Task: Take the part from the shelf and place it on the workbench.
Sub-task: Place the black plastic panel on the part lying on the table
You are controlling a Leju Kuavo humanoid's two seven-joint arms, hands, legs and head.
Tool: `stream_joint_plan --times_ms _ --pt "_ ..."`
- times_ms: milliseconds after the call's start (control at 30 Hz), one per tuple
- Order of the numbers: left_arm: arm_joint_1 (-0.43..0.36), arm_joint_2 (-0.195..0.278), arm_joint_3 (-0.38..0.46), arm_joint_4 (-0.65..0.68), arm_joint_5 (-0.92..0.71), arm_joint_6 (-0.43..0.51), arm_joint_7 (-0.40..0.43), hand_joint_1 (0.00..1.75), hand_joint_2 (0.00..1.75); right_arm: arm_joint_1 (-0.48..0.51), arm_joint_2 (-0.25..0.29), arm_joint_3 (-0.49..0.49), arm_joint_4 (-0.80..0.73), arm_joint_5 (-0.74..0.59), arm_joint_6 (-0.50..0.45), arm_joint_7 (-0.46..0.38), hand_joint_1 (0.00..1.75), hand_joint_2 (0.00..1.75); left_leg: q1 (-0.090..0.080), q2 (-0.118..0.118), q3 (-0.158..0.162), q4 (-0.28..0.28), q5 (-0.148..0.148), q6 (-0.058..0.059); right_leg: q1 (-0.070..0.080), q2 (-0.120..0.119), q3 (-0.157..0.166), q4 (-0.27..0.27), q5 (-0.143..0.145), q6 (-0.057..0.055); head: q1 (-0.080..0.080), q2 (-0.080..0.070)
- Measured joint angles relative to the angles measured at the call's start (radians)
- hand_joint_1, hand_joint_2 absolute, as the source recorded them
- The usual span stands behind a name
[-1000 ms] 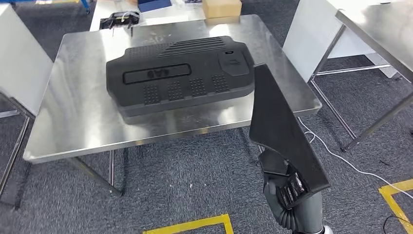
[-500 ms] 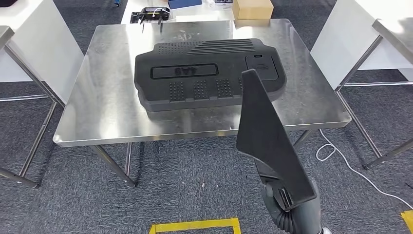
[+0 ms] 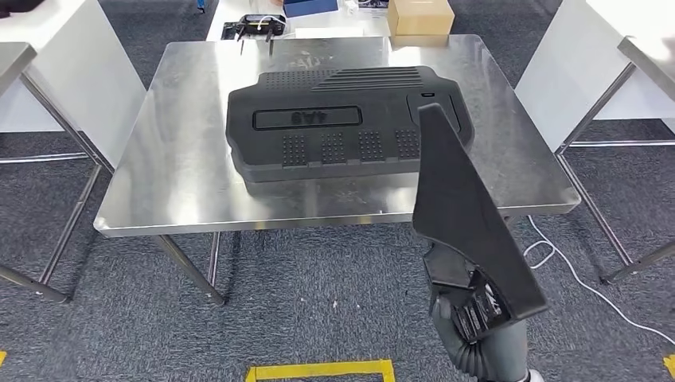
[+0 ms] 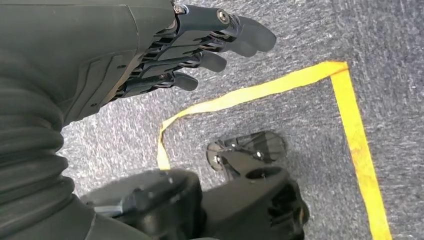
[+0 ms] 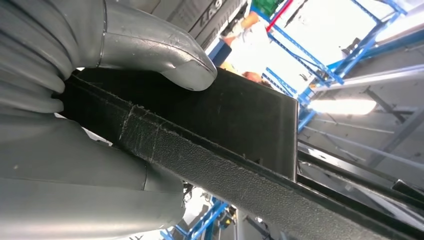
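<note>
Right hand [image 3: 470,306] wrapped around the wide lower end of a flat black panel [image 3: 466,215], low in the head view. Thick grey thumb [image 5: 165,55] pressed on one face of the panel [image 5: 235,112], the rest of the hand clamped against the other side, edge of the panel running between them. Panel held on end, long axis steeply upright and leaning a little, narrow tip pointing up and away toward the table [image 3: 183,159], wide end down in the grip. In the air over the carpet [image 3: 318,286], in front of the table's near edge, tip overlapping the sight of the large black cover [image 3: 334,131]; whether the tip is past the table's edge cannot be told.

Large black cover lying flat on the steel table, long axis across it, ribbed section and raised dot patches facing up. Cardboard box [image 3: 419,16] and small black device [image 3: 255,25] on the surface beyond the table's far edge. White cable [image 3: 557,263] trailing on the carpet by the table's right legs.

Left hand [image 4: 200,47] hanging over the carpet, holding nothing, dark fingers [image 4: 250,35] loosely extended and slightly apart. Yellow floor tape [image 4: 350,125] below it.
</note>
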Motion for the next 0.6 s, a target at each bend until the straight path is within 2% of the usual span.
stream_joint_plan --times_ms 67,133,200,300,433,600 --pt "0.0 0.0 0.0 0.0 -0.001 0.0 0.002 0.0 1.75 0.0 0.001 0.001 0.0 -0.001 0.0 -0.001 1.75 1.75 -0.003 -0.005 -0.002 -0.005 0.001 0.01 0.002 0.0 -0.005 0.0 0.0 -0.003 0.002 0.0" --pt "0.0 0.002 0.0 0.0 -0.002 -0.001 0.005 0.0 1.75 -0.001 0.002 0.002 0.0 -0.003 0.0 -0.001 1.75 1.75 -0.007 -0.008 -0.003 -0.006 0.002 0.012 0.002 -0.001 -0.007 -0.005 0.001 -0.01 0.002 0.0" --pt "0.0 0.002 0.0 0.0 -0.004 -0.003 0.008 0.0 1.75 -0.001 0.002 0.003 0.0 -0.006 0.0 -0.001 1.75 1.75 -0.011 -0.01 -0.004 -0.006 0.002 0.017 0.001 -0.001 -0.006 -0.011 0.003 -0.008 0.003 0.0" --pt "0.0 0.002 0.0 0.0 -0.009 -0.007 0.013 0.0 1.75 -0.001 0.002 0.004 0.0 -0.009 0.0 -0.001 1.75 1.75 -0.015 -0.011 -0.006 -0.005 0.002 0.024 0.0 -0.002 -0.004 -0.015 0.007 -0.001 0.003 0.0" --pt "0.001 0.004 0.0 0.0 -0.01 -0.008 0.015 0.0 1.75 -0.001 0.002 0.004 0.0 -0.009 0.0 -0.001 1.75 1.75 -0.017 -0.01 -0.011 -0.004 0.004 0.028 -0.002 -0.002 -0.002 -0.016 0.012 0.013 0.002 0.0" --pt "0.001 0.005 0.0 0.0 -0.011 -0.012 0.016 0.0 1.75 -0.001 0.002 0.004 0.0 -0.01 0.0 -0.001 1.75 1.75 -0.016 -0.008 -0.01 -0.005 0.005 0.028 0.0 -0.002 -0.003 -0.016 0.012 0.02 0.002 0.0"
